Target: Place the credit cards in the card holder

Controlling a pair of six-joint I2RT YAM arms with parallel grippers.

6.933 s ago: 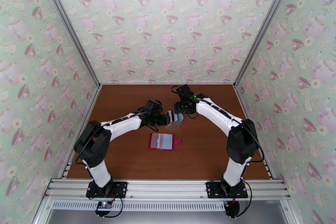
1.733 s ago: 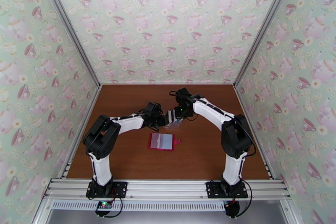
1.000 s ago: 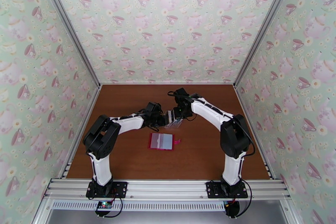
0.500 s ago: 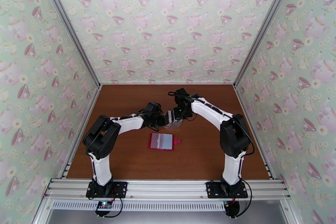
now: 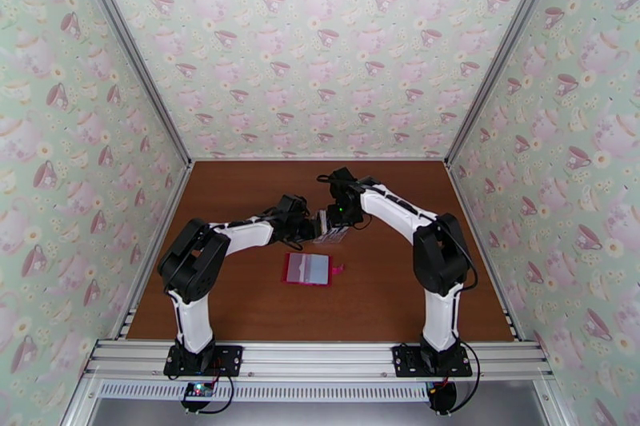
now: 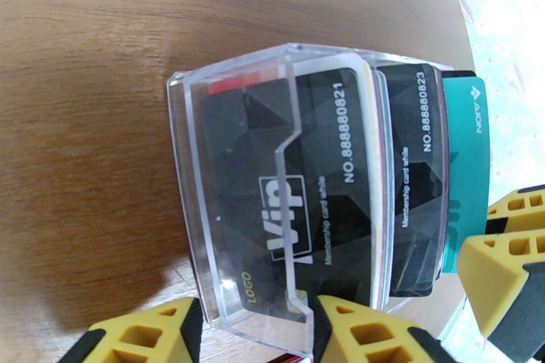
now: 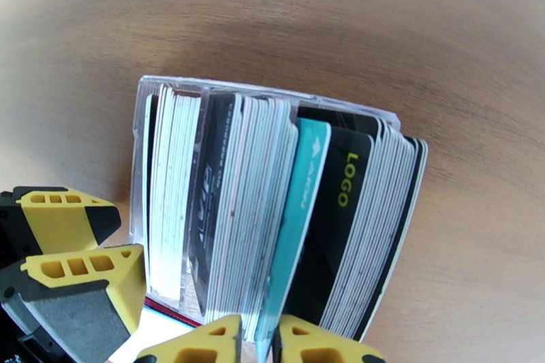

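Here's the extraction step, and it's a two-arm job out at the middle of the brown wooden desk (image 5: 384, 292). The left pincer (image 6: 255, 320) sits about half open with its yellow fingers on either side of the near end of the clear plastic slotted stand (image 6: 184, 153), and it looks clamped there to brace it. Packed upright in that stand are the thin plastic credit cards (image 6: 327, 174), black VIP ones in front, white ones behind, and one teal card (image 7: 300, 208) standing among them. The right pincer (image 7: 259, 323) has its fingers only a sliver apart, straddling the teal card's top edge. The card edge runs right down into that narrow gap, but whether the pads are biting it or just flanking it, I can't tell from here. Meanwhile the card holder, the small red folding wallet with pale inner pockets (image 5: 308, 268), lies opened flat on the desk, nearer the arm bases and apart from the stand, with no card visible in it as far as I can make out. So by my read the task is barely under way. Next up calls for a firm pinch on that teal card alone, a straight lift clear of its tight neighbours while the left arm keeps the stand down, then a carry to the wallet and a flat, careful slide into a pocket.
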